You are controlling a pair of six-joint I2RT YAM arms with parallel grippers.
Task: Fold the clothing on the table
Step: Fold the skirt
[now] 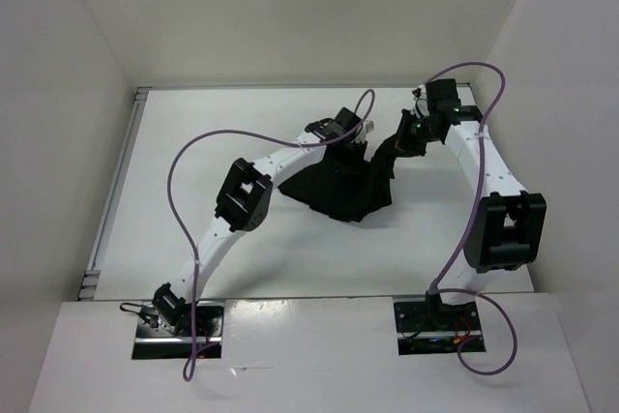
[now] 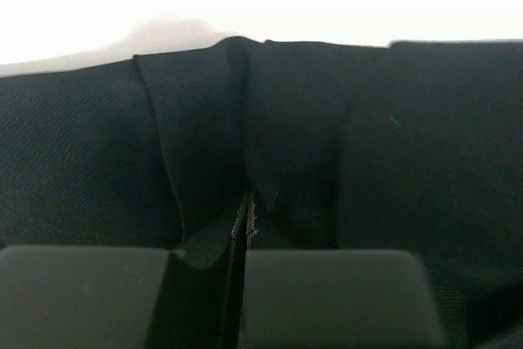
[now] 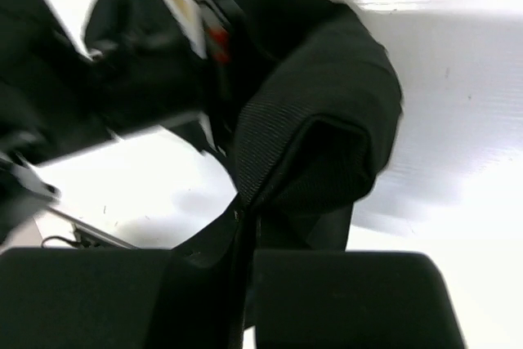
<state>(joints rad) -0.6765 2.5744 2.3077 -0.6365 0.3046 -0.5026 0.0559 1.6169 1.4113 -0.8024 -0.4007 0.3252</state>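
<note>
— Pads [image 2: 82, 296] of the left gripper [image 2: 243, 239] nearest the lens: matte, dark, flat-faced blocks, pressed together with only a hairline seam between.
— Holding anything?
— Clenched on the clothing [image 2: 90, 153], a pinched ridge of black fabric rising straight out of that seam. Fine diagonal weave, soft vertical folds fanning upward from the pinch.
— And on the right side?
— Much alike for the right gripper [image 3: 245, 239]: jaws closed tight on a black fold, fingers [image 3: 351, 296] smooth and blocky. Beyond them, a rounded bulge of cloth with a finely ribbed weave, hanging from the grip above the table [image 3: 458, 79].
— Surface underneath?
— Glossy white, faintly scuffed, bright with glare.
— Seen from overhead?
— Both grippers over the far middle of the tabletop, near each other. Between and below them, the garment draped in a crumpled dark wedge, spreading toward the near side and resting on the white top. Thin metal rail [image 1: 114, 191] along the left edge. Purple cables [image 1: 172, 176] looping over white arms [image 1: 493, 166]. Plain white walls [image 1: 290, 16] at the back.
</note>
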